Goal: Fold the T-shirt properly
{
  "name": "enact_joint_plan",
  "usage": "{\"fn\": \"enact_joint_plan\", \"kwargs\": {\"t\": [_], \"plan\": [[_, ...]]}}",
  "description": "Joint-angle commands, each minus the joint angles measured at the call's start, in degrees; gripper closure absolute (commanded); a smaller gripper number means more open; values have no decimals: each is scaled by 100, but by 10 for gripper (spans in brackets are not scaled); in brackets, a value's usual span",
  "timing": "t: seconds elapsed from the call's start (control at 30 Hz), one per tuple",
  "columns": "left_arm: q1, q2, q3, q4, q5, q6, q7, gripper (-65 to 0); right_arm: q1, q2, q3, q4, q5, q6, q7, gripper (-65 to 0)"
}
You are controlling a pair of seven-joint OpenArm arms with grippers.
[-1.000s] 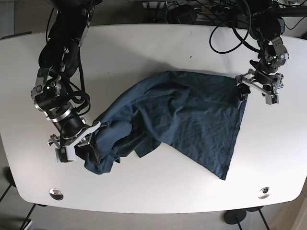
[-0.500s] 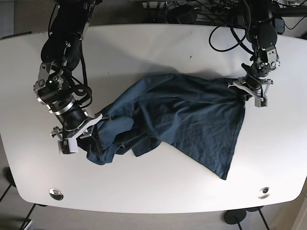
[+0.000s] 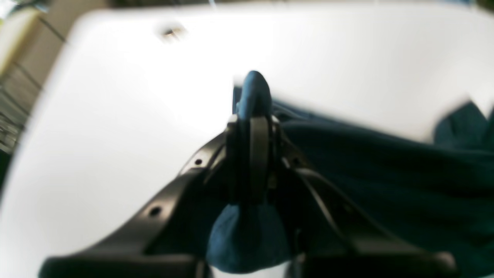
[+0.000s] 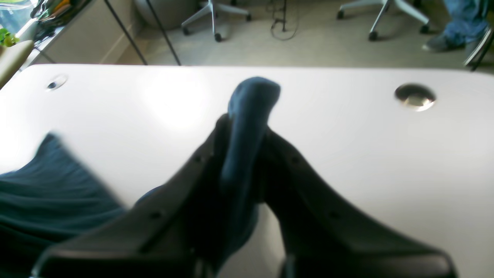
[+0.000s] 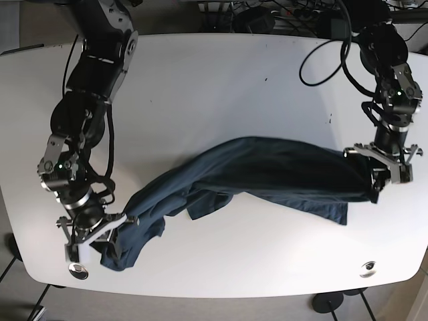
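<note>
The dark blue T-shirt (image 5: 267, 174) is held up, stretched as a rumpled band above the white table (image 5: 221, 80). My left gripper (image 5: 372, 184), on the right of the base view, is shut on the shirt's right end. In the left wrist view a fold of T-shirt (image 3: 252, 88) pokes out past the closed left gripper (image 3: 251, 119). My right gripper (image 5: 111, 242), near the front left edge, is shut on the bunched left end. The right wrist view shows T-shirt (image 4: 251, 100) cloth pinched in the right gripper (image 4: 243, 127).
Metal grommets sit at the front left (image 5: 78, 270) and front right (image 5: 367, 269) of the table. Cables (image 5: 267, 17) run along the back edge. Office chair legs (image 4: 210, 15) stand on the floor beyond the table.
Both grippers have moved toward the table's front edge, pulling the shirt with them. The cloth has gone from a broad spread to a narrower stretched band.
</note>
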Motion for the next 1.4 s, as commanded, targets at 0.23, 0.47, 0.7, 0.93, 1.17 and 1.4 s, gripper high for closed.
{"fn": "enact_joint_plan", "kwargs": {"t": [0.23, 0.47, 0.7, 0.93, 1.17, 1.4], "plan": [[-2888, -678, 9, -589, -73, -19, 1073, 0, 2243, 32, -18, -1153, -247, 14, 227, -19], [-5350, -933, 53, -2374, -82, -28, 1170, 0, 3949, 14, -18, -1918, -537, 14, 227, -19], [-5491, -924, 334, -2664, -82, -459, 1170, 0, 3527, 32, -18, -1153, -546, 23, -36, -19], [-3135, -819, 0, -1724, -91, -564, 1153, 0, 828, -21, 26, 69, -537, 23, -1, -19], [-866, -168, -1073, -1310, -56, -1224, 1135, 0, -1686, -416, 483, 605, -528, 40, 702, -19], [443, -71, -1591, -1099, -82, -1654, 1126, 0, -3234, -786, 1037, 737, 254, 23, 711, -19]]}}
